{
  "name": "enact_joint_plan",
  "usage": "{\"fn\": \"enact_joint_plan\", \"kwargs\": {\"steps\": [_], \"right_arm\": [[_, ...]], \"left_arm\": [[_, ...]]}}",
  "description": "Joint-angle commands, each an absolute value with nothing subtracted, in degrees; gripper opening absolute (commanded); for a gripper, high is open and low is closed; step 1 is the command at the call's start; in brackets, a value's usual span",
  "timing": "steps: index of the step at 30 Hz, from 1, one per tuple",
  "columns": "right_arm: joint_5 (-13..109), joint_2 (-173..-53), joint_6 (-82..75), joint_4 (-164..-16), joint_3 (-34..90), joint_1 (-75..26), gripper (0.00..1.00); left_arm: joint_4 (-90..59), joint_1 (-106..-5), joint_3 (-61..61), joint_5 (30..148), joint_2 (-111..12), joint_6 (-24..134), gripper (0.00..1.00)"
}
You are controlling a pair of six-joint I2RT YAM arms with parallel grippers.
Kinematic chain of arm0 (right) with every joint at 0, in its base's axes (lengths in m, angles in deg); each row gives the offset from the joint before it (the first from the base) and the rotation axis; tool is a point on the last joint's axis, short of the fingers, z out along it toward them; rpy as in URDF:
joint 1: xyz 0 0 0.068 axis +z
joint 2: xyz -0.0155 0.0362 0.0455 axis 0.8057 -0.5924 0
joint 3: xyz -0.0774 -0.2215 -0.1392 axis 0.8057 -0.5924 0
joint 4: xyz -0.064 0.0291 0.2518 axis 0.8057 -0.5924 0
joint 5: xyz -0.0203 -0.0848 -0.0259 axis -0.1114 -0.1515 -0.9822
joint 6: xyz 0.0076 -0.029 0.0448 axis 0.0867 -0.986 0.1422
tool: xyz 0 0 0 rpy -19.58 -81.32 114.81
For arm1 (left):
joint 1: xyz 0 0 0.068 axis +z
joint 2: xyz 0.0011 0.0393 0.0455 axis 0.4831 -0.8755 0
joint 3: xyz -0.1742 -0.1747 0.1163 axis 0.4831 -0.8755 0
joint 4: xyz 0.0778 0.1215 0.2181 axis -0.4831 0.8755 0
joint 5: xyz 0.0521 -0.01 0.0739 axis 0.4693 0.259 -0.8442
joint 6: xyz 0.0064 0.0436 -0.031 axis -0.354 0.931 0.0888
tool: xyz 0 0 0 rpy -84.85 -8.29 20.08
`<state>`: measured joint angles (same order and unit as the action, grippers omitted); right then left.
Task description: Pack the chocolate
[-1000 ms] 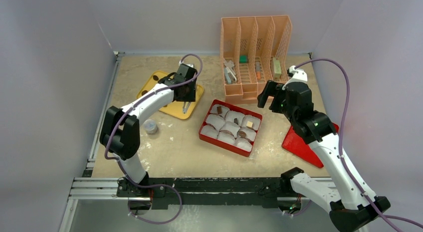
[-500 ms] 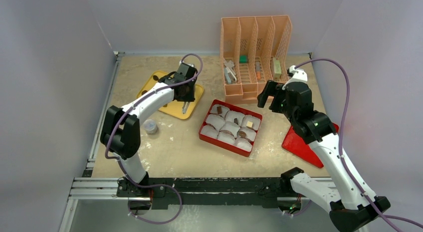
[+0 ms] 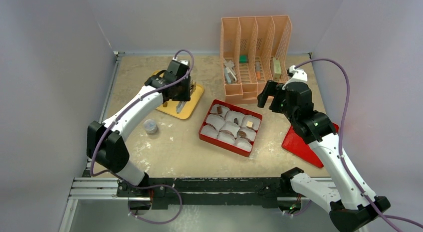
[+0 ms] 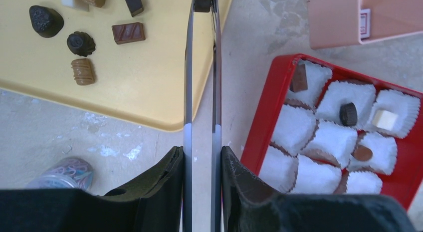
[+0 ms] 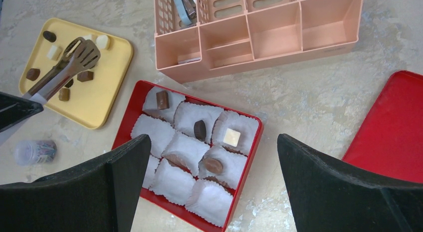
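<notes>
The left claw (image 4: 202, 164) is clenched on a pair of metal tongs (image 4: 188, 67). Their two blades are seen edge-on, running up the middle of the left wrist view and nearly closed. A small dark thing is caught between the tips at the top edge — whether it is a chocolate cannot be told. The tips are held over the right edge of a yellow tray (image 4: 144, 97) in the upper left of that view.

The loose chocolate (image 4: 128, 33) is scattered on the tray as dark, brown and pale pieces, apart from one another. To the right of the tongs a red box (image 4: 259, 117) is set on the bench (image 4: 100, 142), near the tray but not touching it. The box is lined with white paper cups (image 4: 294, 129), and four pieces are seated in cups: a brown block, a dark round one, a cream cube and a brown oval. A small jar (image 4: 62, 173) is seen at the lower left.

The right claw (image 5: 213, 142) is released, its jaws spread wide. In the overhead view it is held to the upper right of the box, just beside the foot of an orange organiser (image 3: 254, 37). A flat red lid (image 3: 304, 142) lies at the right of that view, apart from the box.
</notes>
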<state>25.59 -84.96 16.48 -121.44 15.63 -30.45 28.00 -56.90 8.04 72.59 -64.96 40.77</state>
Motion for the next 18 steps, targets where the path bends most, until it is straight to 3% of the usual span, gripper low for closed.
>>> {"fn": "enact_joint_plan", "kwargs": {"steps": [1,18], "right_arm": [[25.91,-84.89,16.10,-119.95,16.50,-30.58,0.99],[25.64,-86.62,15.95,-120.09,18.23,-30.63,0.99]], "left_arm": [[28.98,-56.49,8.67,76.68,-59.55,41.95,0.15],[30.14,-65.23,7.96,89.62,-56.59,44.13,0.16]]}}
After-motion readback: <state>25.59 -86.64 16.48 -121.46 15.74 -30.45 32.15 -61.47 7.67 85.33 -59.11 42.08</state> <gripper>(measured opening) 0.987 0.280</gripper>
